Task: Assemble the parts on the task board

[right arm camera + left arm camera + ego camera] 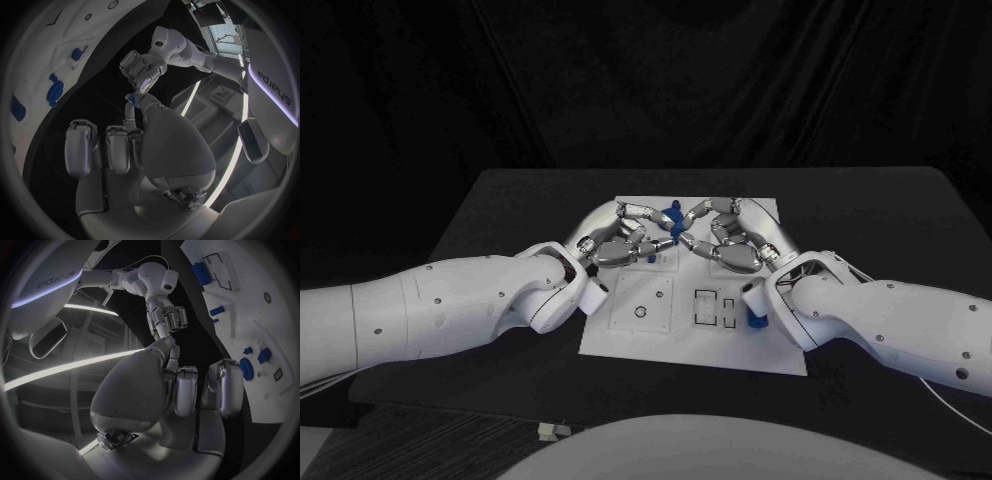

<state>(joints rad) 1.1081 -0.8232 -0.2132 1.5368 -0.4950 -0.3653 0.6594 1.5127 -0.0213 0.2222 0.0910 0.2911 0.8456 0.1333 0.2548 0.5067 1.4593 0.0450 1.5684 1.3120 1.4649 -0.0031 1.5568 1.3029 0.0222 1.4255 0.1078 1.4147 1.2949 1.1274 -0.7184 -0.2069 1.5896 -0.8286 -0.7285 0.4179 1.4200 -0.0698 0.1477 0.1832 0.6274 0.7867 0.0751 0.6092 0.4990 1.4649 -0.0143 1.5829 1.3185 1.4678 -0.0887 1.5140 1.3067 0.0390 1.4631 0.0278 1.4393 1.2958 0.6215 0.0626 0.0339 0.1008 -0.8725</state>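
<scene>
The table [488, 215] was black and matte, with dark cloth hanging behind it and no other furniture visible in the head view. The white task board [646, 335] lay in the middle of the table, its near half bare apart from printed outlines, a small ring mark and 2 narrow slots. Both white arms reached in from either side and met over the far half of the board. The left hand [620, 240] and the right hand [727, 240] faced each other, fingertips close together, and between them a small blue part [674, 222] stood raised above the board. Both hands appeared to pinch this part from opposite sides, though the exact contact was hard to make out from above. In the right wrist view a fingertip of the right hand [132, 107] touched a blue piece [129, 97] against the fingers of the left hand [142, 70], while its other fingers were curled in. In the left wrist view the left hand [187, 390] likewise had most fingers curled. Another blue part [756, 320] stood at the board's right edge, just beside the right wrist. More blue parts [246, 369] sat on the board in the left wrist view.
</scene>
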